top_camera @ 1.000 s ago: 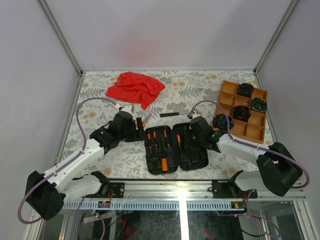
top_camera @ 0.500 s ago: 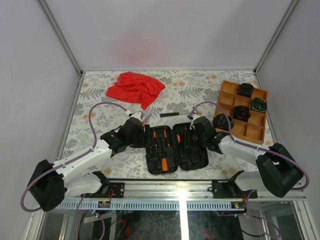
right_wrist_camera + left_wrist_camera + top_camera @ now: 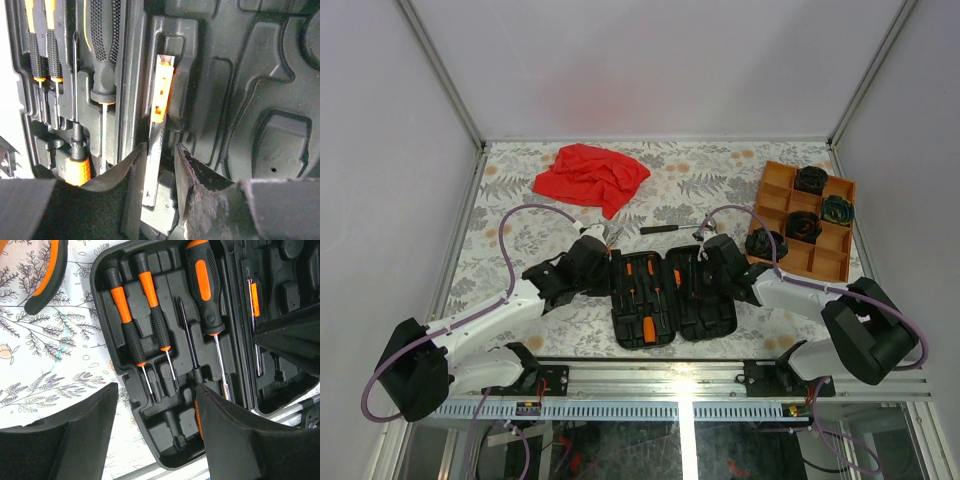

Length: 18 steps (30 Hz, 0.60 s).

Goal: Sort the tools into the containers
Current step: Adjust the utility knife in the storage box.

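A robotics lab test cell; plain white panel walls [image 3: 660, 60] close in three sides, joined by bare aluminium corner posts [image 3: 440, 72]; the bench [image 3: 520, 190] wears a floral printed cover; along its near edge runs an aluminium rail [image 3: 650, 370] with a slotted cable duct [image 3: 620, 410] below it; the left arm [image 3: 480, 315] and the right arm [image 3: 790, 292], white and black, stand bolted there, looped with purple cables [image 3: 503, 250].
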Tool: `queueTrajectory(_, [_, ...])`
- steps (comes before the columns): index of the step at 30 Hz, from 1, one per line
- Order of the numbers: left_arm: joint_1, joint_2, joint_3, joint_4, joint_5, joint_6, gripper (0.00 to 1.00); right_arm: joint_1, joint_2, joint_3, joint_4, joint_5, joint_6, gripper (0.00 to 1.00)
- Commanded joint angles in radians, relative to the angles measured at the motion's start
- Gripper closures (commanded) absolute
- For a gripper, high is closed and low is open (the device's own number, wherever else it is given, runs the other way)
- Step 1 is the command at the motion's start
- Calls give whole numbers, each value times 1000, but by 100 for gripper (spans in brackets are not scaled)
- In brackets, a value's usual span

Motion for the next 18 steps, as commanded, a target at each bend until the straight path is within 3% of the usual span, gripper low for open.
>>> queueTrajectory(1, [-9, 6, -5, 50, -25, -3, 38, -8, 17, 8, 24, -9, -9, 66])
queueTrajectory(18, [-11, 26, -3, 59, -26, 4, 39, -8, 97, -24, 0, 5, -9, 85])
